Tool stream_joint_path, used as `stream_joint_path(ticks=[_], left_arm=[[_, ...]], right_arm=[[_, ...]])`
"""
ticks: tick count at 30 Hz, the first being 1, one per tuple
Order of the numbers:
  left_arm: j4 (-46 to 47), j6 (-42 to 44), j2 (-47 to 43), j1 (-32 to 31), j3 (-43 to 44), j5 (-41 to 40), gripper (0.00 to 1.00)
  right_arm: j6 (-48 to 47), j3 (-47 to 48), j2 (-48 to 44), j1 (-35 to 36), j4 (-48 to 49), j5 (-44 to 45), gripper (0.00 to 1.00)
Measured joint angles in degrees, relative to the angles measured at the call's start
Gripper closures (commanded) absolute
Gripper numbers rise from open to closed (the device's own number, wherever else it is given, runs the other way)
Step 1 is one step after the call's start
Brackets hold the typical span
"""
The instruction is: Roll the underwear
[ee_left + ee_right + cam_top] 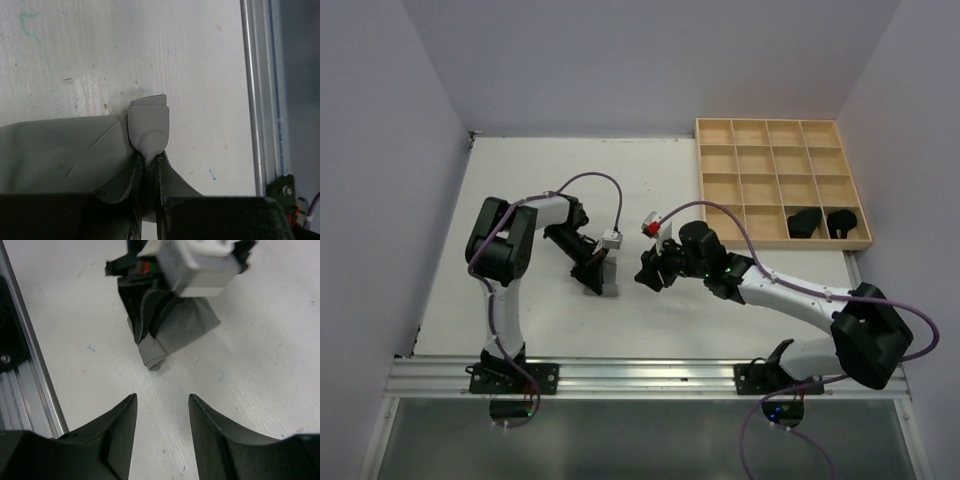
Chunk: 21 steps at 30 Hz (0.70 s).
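Underwear is counted as three pieces in the top view: one grey underwear [611, 278] and two black pieces. The grey underwear is found on the white tabletop [650, 170] a little left of the centre of the frame, and it is gripped by the left end effector [595, 275]. In the left wrist view the two fingers are seen closed tightly on a fold of this grey cloth. A short rolled or folded edge stands out just above the fingertips, while the rest of the cloth is spread flat toward the lower left of that frame.

One right end effector [645, 272] is seen just beside the grey underwear, on its right side in the top view. Its two fingers are held apart and nothing is between them. In the right wrist view only bare tabletop is seen in the gap, and the grey underwear [185, 330] lies beyond the fingertips, near but not touched.

One wooden tray [780, 121] is placed at the upper right of the top view. Sixteen compartments are counted in it, in four rows of four. The left black piece [805, 222] is lying in the third compartment of the lowest row, and the right black piece [842, 222] in the fourth one, at the tray's lower right corner. The other fourteen compartments are seen without cloth.

One metal rail [650, 375] runs along the lower edge of the tabletop.
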Motion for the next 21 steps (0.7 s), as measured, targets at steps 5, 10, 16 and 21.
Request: stream_joint_path(ticks=[5,10,16,21], left_arm=[[-8.5,0.8,5.9,0.7,4.1,1.4,0.89],[-12.9,0.8,8.3,0.7,4.5,0.9,0.85],[-14.3,1.0,9.0,0.7,4.6,-0.1,0.80],[-15.1,1.0,9.5,0.7,4.8,-0.5,0.79]], right_arm=[[-6.3,1.1,3.6,7.6,-0.9,3.0,0.47],[-13.6,6.6,14.1,12.8,-0.1,4.1,0.45],[-20.9,11.1,24.2,15.3,1.9,4.0,0.43],[-24.1,11.5,27.5,17.0,2.8,3.8,0.45]])
